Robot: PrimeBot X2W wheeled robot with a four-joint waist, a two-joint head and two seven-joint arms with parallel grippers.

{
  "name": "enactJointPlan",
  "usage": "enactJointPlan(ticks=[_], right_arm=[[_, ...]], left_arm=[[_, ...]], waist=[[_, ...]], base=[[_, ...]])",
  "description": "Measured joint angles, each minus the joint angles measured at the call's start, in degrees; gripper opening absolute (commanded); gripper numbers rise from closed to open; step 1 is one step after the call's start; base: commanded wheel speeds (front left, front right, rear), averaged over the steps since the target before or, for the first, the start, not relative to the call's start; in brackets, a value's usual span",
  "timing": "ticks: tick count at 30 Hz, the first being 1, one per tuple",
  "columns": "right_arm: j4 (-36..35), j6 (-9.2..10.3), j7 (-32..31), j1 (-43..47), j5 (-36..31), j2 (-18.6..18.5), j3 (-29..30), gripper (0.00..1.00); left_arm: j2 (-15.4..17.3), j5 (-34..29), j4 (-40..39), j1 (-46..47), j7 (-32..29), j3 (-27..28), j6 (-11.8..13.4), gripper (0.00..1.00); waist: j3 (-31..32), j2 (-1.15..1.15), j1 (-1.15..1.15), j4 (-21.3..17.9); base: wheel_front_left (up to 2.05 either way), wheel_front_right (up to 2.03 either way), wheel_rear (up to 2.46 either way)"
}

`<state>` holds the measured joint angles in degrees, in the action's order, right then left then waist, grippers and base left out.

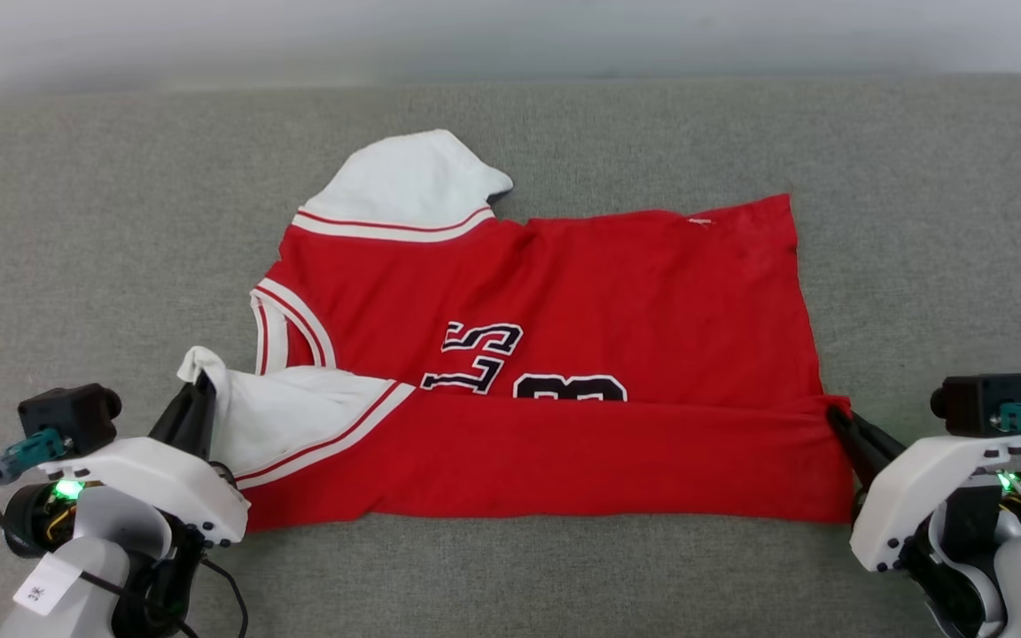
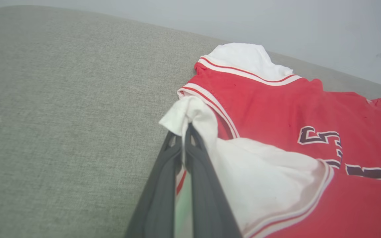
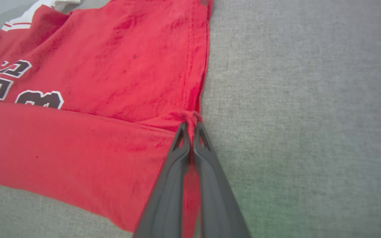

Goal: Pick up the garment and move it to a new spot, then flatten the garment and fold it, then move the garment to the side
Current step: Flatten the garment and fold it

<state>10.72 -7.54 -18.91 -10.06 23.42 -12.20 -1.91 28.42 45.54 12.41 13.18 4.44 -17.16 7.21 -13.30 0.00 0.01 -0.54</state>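
Note:
The garment [image 1: 564,301] is a red jersey with white sleeves and black lettering, spread on the grey cushion with its near long edge folded over the front, half covering the number. My left gripper [image 1: 202,383] is shut on the near white sleeve's tip [image 2: 184,115]. At the jersey's right side, my right gripper [image 1: 832,412] is shut on the red hem corner [image 3: 190,117]. The far white sleeve [image 1: 409,182] lies flat at the back left. In the left wrist view the left gripper [image 2: 185,129] pinches white cloth. In the right wrist view the right gripper [image 3: 190,127] pinches red cloth.
The grey fabric cushion [image 1: 76,230] runs across the whole head view, with bare room left, right and in front of the jersey. A pale wall [image 1: 510,35] stands behind its far edge.

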Motion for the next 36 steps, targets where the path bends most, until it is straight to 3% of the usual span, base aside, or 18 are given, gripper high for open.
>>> enactJointPlan(ticks=[12,13,14,15,16,17,26,31,36], right_arm=[[10.5,0.0,3.7,-5.1,2.4,-2.0,-5.9,0.0],[11.2,0.0,4.2,-5.3,2.4,-2.0,-6.3,0.03],[11.8,0.0,4.7,-5.4,2.6,-2.1,-6.6,0.25],[12.2,0.0,5.2,-5.6,2.7,-2.3,-7.2,0.46],[12.6,0.0,6.2,-5.9,2.6,-2.6,-7.9,0.73],[13.1,0.0,7.0,-6.0,2.5,-2.7,-8.3,1.0],[10.4,0.02,22.6,-6.2,1.8,-2.7,-8.3,1.0],[7.4,0.02,24.5,-3.8,-0.4,-1.9,-6.2,1.0],[3.3,0.03,23.7,-0.3,-3.7,0.5,-2.1,1.0]], left_arm=[[-2.5,2.6,10.4,4.0,-3.6,-3.1,-4.9,0.0],[-2.6,2.6,10.9,4.2,-3.6,-3.1,-5.2,0.0],[-2.7,2.7,11.5,4.5,-3.6,-3.1,-5.2,0.0],[-2.9,2.7,11.9,4.6,-3.7,-3.1,-5.3,0.29],[-3.1,3.1,12.3,4.7,-3.7,-3.1,-5.3,0.56],[-3.2,3.2,12.8,4.7,-3.7,-3.0,-5.3,1.0],[-1.7,2.8,13.5,4.8,-0.8,-1.6,-4.6,1.0],[0.9,2.8,12.2,4.8,-1.9,-0.9,-4.1,1.0],[4.9,3.4,9.2,4.8,-7.4,-0.6,-3.6,1.0]], waist=[[-2.7,0.0,-0.01,0.1],[-2.6,0.0,-0.01,0.1],[-2.4,0.0,-0.01,0.1],[-2.3,0.0,-0.01,0.1],[-2.0,0.0,-0.01,0.1],[-1.7,0.0,-0.01,0.1],[3.1,0.0,-0.01,0.1],[5.7,0.0,-0.02,0.2],[7.4,0.0,-0.02,0.3]], base=[[0.0,0.0,0.0],[0.0,0.0,0.0],[0.0,0.0,0.0],[0.0,0.0,0.0],[0.0,0.0,0.0],[0.0,0.0,0.0],[0.0,0.0,0.0],[0.0,0.0,0.0],[0.0,0.0,0.0]])
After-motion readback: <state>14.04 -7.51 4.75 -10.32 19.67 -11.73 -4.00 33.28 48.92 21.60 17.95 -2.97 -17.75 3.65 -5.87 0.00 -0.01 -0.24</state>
